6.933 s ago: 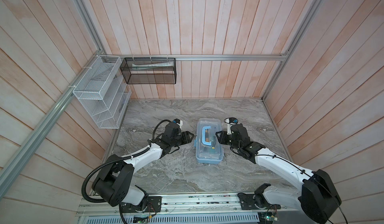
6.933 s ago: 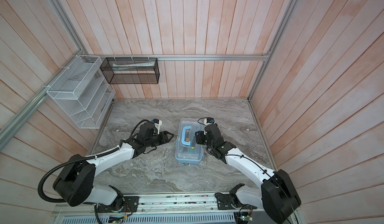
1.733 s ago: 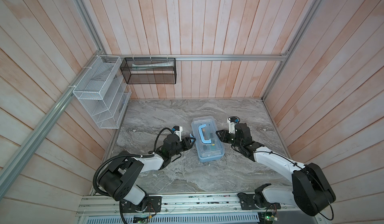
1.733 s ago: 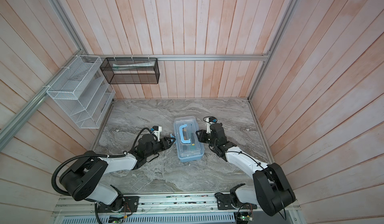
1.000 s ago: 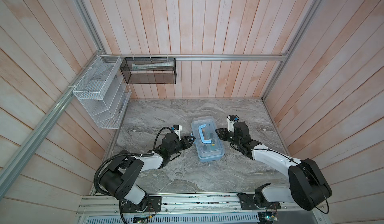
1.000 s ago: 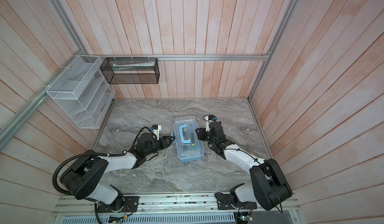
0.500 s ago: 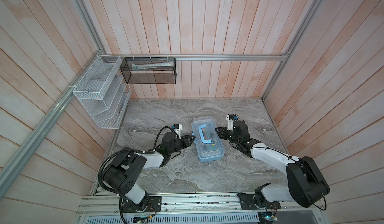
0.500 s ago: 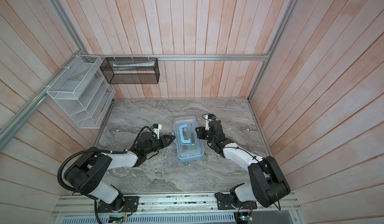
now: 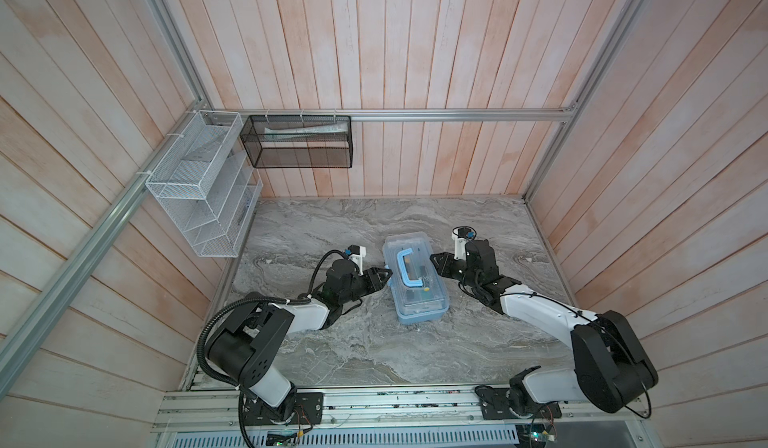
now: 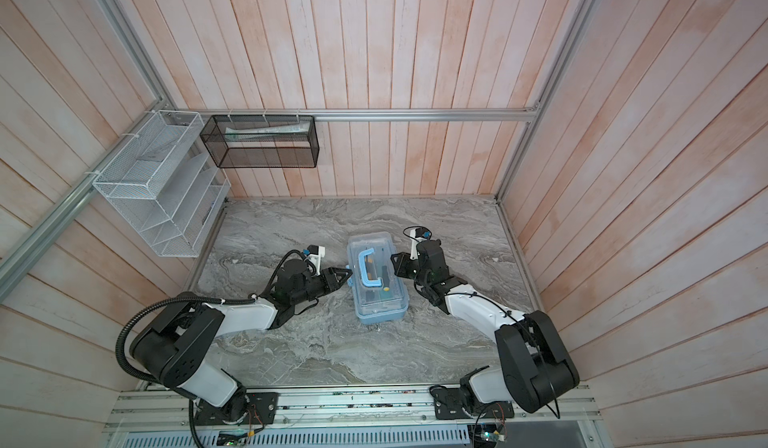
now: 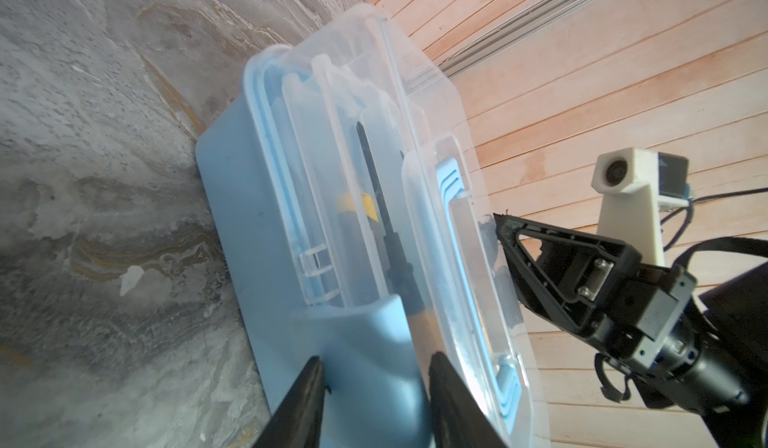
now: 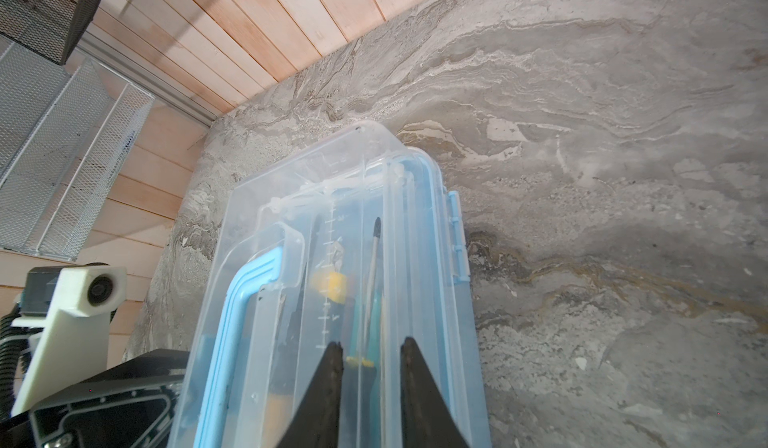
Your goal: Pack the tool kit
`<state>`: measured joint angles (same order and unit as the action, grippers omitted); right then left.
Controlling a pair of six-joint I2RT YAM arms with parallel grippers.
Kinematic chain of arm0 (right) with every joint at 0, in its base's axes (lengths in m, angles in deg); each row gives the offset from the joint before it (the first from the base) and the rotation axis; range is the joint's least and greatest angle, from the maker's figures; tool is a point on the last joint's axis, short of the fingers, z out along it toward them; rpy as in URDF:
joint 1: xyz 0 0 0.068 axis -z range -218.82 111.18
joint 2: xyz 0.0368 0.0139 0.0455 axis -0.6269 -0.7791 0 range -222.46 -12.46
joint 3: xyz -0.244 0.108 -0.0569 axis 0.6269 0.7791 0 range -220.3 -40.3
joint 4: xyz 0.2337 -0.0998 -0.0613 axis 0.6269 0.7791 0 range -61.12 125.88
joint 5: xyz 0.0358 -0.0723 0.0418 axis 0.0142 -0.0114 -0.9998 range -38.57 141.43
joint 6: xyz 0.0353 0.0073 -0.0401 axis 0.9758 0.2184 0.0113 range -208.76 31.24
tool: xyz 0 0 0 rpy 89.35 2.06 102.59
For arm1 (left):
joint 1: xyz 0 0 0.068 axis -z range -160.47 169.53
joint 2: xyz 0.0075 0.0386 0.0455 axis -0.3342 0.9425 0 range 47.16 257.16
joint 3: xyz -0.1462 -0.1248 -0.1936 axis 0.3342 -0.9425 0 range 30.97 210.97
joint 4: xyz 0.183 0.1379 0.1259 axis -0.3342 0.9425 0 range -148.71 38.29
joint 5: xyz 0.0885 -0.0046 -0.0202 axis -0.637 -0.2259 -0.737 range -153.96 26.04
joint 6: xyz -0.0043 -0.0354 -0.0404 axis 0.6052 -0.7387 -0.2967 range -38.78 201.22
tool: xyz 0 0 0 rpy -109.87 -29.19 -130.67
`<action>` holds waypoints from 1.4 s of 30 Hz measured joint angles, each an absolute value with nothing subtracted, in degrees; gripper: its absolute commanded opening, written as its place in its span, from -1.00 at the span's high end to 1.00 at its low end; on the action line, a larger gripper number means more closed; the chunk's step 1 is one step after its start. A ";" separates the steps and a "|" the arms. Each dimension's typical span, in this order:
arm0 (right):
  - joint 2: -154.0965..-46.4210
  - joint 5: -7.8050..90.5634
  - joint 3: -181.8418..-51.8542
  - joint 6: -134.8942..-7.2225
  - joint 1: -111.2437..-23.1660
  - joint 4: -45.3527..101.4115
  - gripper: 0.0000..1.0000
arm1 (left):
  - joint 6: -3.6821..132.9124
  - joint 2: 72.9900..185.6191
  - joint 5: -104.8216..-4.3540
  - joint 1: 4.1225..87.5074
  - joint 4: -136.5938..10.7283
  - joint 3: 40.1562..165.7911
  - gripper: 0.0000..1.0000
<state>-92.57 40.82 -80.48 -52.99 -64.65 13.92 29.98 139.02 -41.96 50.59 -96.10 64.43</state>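
Observation:
The tool kit [image 9: 417,296] [image 10: 376,296] lies on the marble table with its clear lid down and its blue handle [image 9: 409,269] flat on top. Screwdrivers [image 12: 374,267] show through the lid. My left gripper [image 9: 388,274] [image 10: 349,273] [image 11: 374,360] is at the case's left side, shut on the light-blue latch [image 11: 365,333], one finger at each edge of it. My right gripper [image 9: 432,256] [image 10: 394,258] [image 12: 372,344] reaches in from the right, its tips on the lid's right edge. Its jaws stand slightly open with nothing between them.
A white wire-mesh rack [image 9: 199,200] hangs on the left wall. A black mesh basket [image 9: 299,142] with a pale tube in it hangs on the back wall. Wooden walls close in the marble table [image 9: 374,354] on three sides.
Since the oldest frames the case has turned slightly, its far end swinging left. Over the last second the right gripper crept a little further along the lid; the left stayed at the latch.

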 measured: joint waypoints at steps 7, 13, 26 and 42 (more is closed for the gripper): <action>-92.84 40.86 -80.74 -52.97 -64.65 13.92 0.55 | 30.81 138.27 -42.16 50.62 -93.35 65.04 0.06; -92.84 40.86 -80.76 -52.97 -64.65 13.94 0.55 | 31.66 138.12 -42.40 50.62 -90.70 65.98 0.06; -92.88 40.91 -80.83 -52.95 -64.65 13.94 0.56 | 32.56 137.07 -43.25 50.62 -89.17 66.09 0.08; -92.84 41.30 -80.83 -52.90 -64.65 13.92 0.61 | 31.68 137.09 -42.77 50.62 -91.64 66.06 0.20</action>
